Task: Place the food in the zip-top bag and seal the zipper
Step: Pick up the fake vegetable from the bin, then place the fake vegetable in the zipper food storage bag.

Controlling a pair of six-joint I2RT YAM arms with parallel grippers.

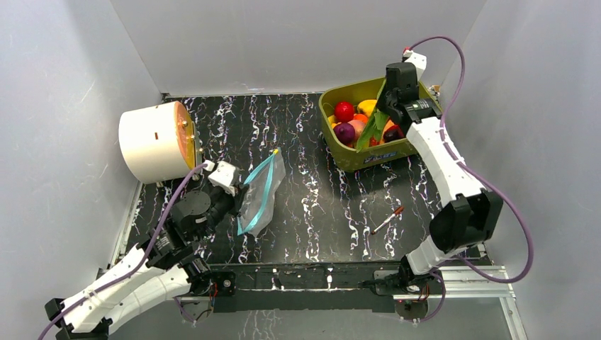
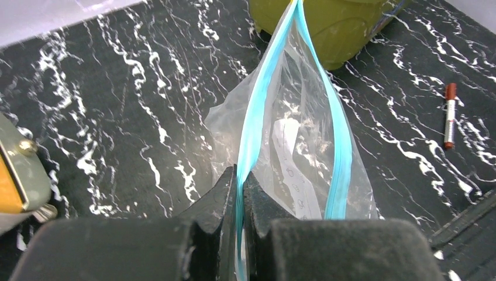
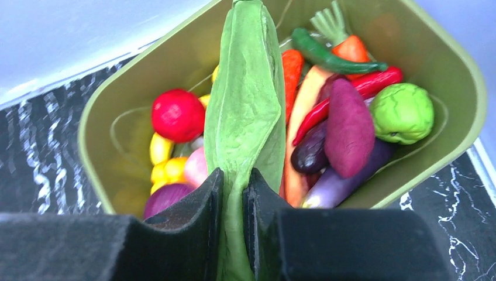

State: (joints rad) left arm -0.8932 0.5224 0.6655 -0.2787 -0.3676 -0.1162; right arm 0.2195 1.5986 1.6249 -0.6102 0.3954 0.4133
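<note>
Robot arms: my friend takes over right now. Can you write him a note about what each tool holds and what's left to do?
Left tool: shut on one side of the zipper; the bag has its mouth open.
Right tool: shut on the green leaf, over the tub.
The other food lies in the tub; none shows in the bag.
Done: bag held open, leaf gripped.
Left: carry the leaf into the bag, add the other food, close the zipper.
</note>
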